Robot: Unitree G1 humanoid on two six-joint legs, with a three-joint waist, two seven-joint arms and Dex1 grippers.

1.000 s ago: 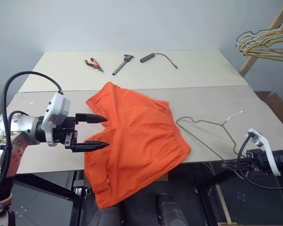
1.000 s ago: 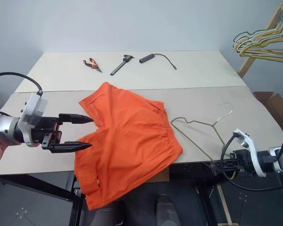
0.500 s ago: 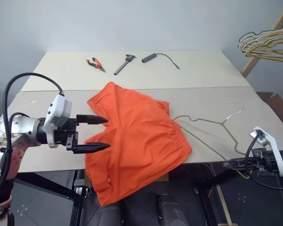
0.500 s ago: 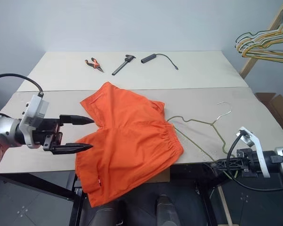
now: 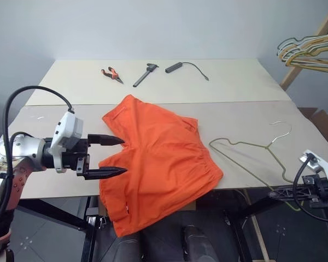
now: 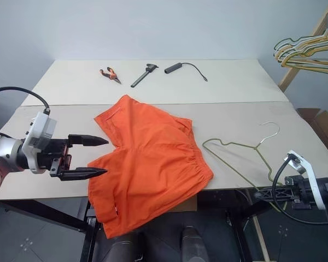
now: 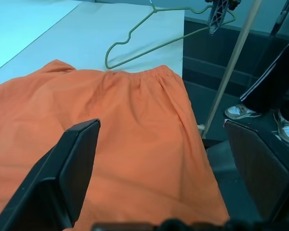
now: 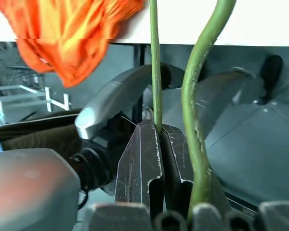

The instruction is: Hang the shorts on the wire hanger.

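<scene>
Hanging had not begun: wire hanger point(image 6: 238, 153) was pinched by the right end effector point(image 8: 156, 139), shorts point(image 6: 147, 164) at nine o'clock; left end effector point(image 6: 87, 156) spread.

The bunch of hangers point(image 5: 309, 52) is cut off at the picture's edge, and the shorts' point(image 5: 156, 164) lower leg hangs past the table edge point(image 5: 54, 188).

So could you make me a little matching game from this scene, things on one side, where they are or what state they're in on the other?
Things:
1. shorts
2. wire hanger
3. left gripper
4. pliers

States:
A. gripped by the shut right gripper
B. open, beside the orange fabric
C. on the far table
D. draped over the near table edge

Pairs: 1-D, 2-A, 3-B, 4-C
</scene>
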